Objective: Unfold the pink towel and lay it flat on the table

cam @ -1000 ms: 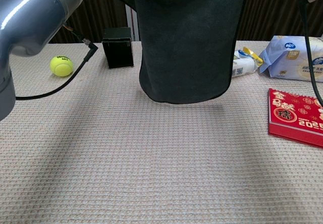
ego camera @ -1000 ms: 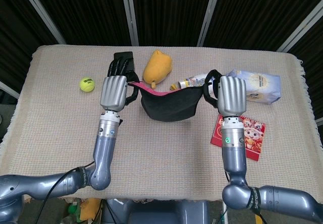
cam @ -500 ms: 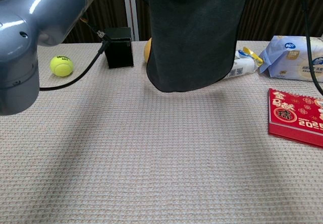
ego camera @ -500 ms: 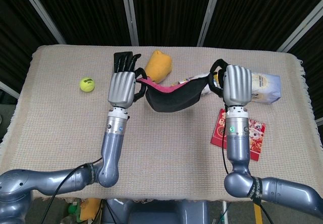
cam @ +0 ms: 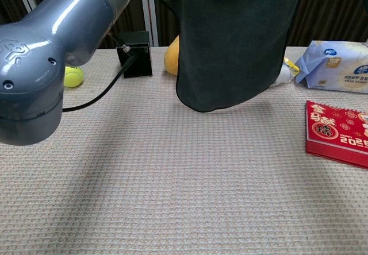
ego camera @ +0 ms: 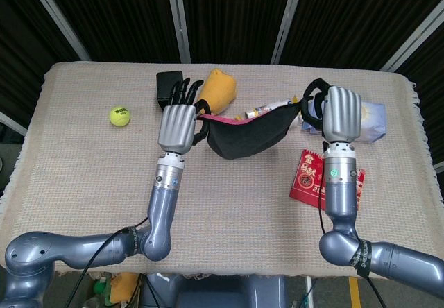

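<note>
Hanging in the air between two raised robot hands is a towel (ego camera: 250, 136), dark grey on the outside with a pink inner face showing along its top edge. The left hand (ego camera: 179, 126) holds the towel's left end, its thumb and index finger pinching the cloth at the edge, the other fingers stretched out. The right hand (ego camera: 343, 112) holds the towel's right end, fingers closed over the fabric. Both hands are seen from the back in the head view, held above a table (ego camera: 83, 176) covered with a beige woven cloth. The towel sags in a curve between the two hands and is clear of the table; in the chest view it hangs as a broad dark sheet (cam: 233, 42) with a rounded lower edge, its shadow on the cloth below.

Behind the left hand stands a small black box (ego camera: 168, 86). Just right of the box lies a soft orange toy (ego camera: 218, 88), partly hidden by the hand and towel. A yellow-green tennis ball (ego camera: 119, 116) sits well to the left, apart from everything else. Behind the towel's right half lies a small packet (ego camera: 267, 108) with a yellow end. A pale blue pack of wipes (cam: 339, 65) lies behind the right hand. A red booklet (cam: 338, 131) with gold print lies flat near the table's right edge, partly under the right forearm in the head view.
</note>
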